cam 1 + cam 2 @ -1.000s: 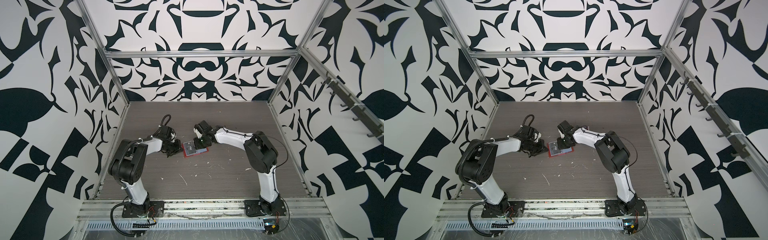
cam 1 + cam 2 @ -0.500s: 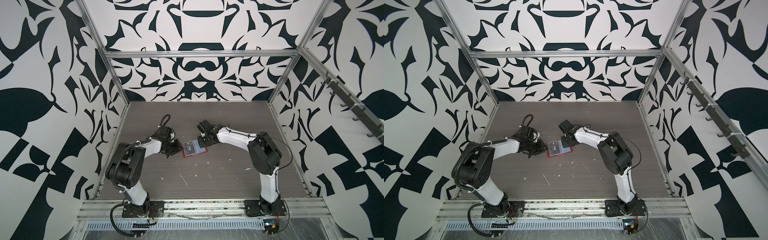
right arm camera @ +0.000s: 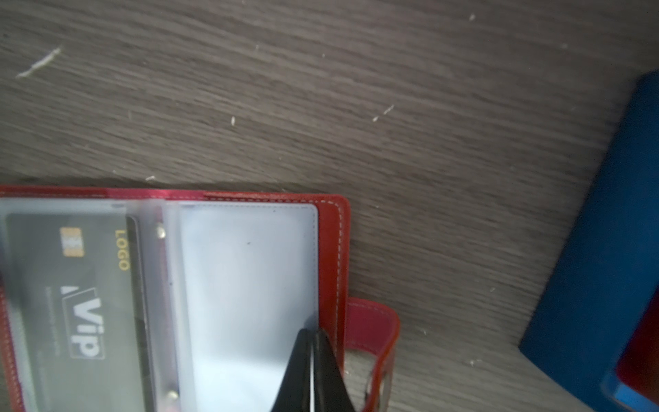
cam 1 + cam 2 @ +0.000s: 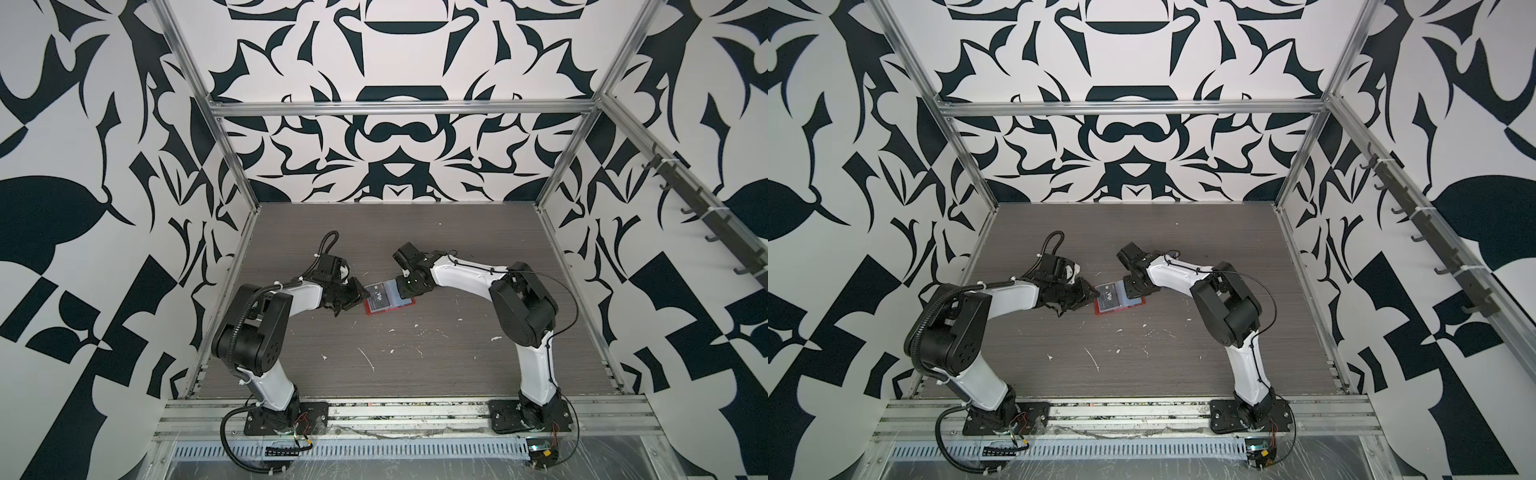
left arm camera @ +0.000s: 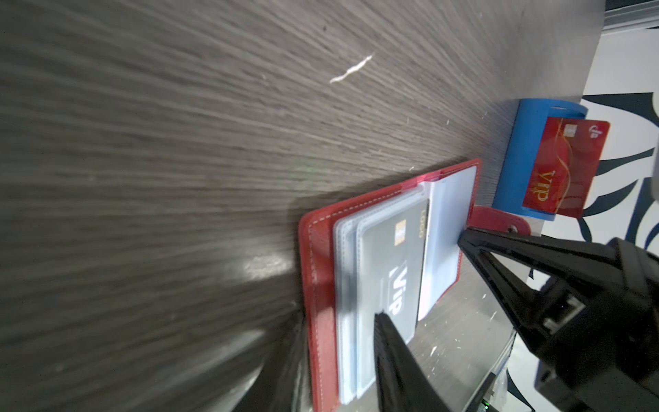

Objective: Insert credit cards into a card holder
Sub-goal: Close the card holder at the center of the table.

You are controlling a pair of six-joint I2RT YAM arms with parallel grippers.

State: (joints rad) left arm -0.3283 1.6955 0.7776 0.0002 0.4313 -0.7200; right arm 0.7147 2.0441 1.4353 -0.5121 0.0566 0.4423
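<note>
Centre-frame in both top views lies the open red card holder, a dark grey VIP card in its clear sleeve. Left claw stands part open and empty, one tip at that card's edge; right claw is closed, pressing the empty sleeve. Nudge the card home gently while the holder is pinned. Two cards: the red VIP card sits in one blue stand; one holder.

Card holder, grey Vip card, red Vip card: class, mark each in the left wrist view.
card holder [image 5: 321, 257]: left wrist view, red cover edge.
grey Vip card [image 5: 388, 257]: left wrist view, card face.
red Vip card [image 5: 560, 167]: left wrist view, card face.
</note>
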